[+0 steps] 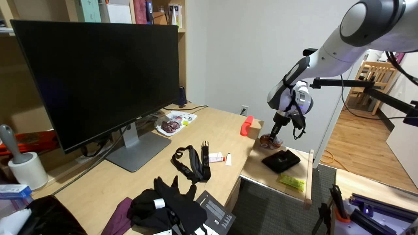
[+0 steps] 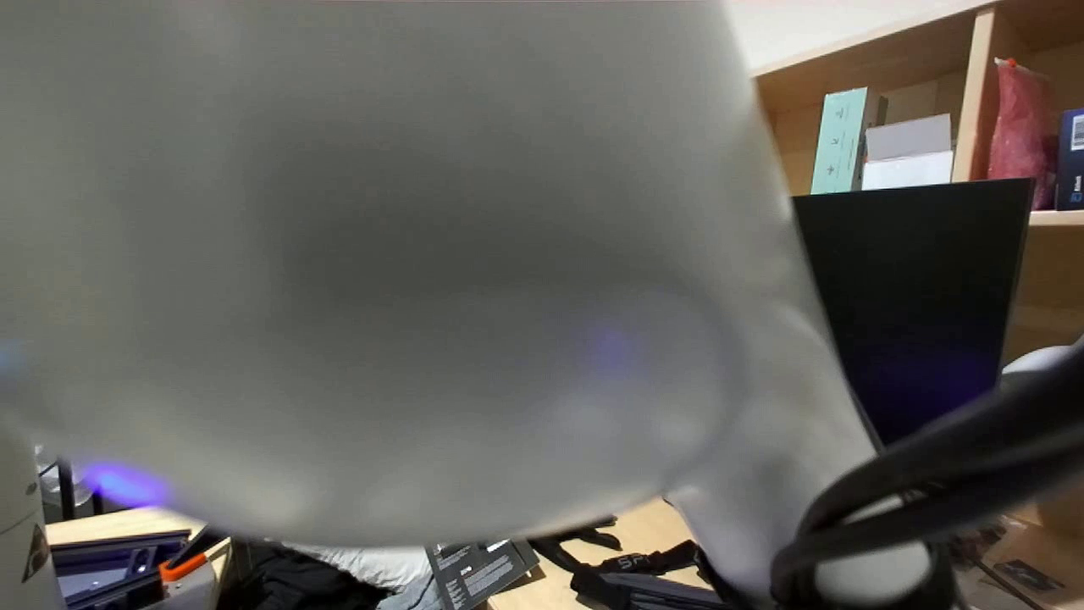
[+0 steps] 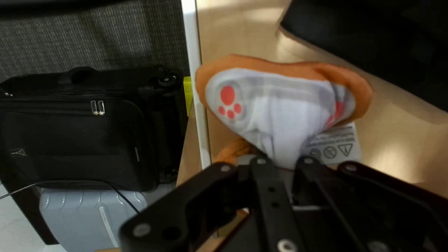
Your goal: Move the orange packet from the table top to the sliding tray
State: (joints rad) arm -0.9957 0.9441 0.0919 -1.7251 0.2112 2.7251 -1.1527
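One orange packet (image 3: pixel 285 99) was pinched in the gripper (image 3: pixel 284 164), fingers nearly together, most of it above the grip, mid-frame in the wrist view. Right of centre in an exterior view, it showed at the tray (image 1: pixel 256 166)'s upper-left end; contact unclear.

Small letters on the bottom edge of the big black screen (image 1: pixel 101 81) spell DELL. In an exterior view, the black strap (image 2: pixel 656 561) shows white letters, SP. The dark card (image 2: pixel 484 576) has rows of white words, but they are too tiny to read. A blue box (image 2: pixel 1070 169) has a white sticker with black bars. In the wrist view, a white label (image 3: pixel 336 145) peeks out past the orange packet (image 3: pixel 280 94); it has a triangle with an exclamation mark and a crossed-out circle. Its words are too blurry.
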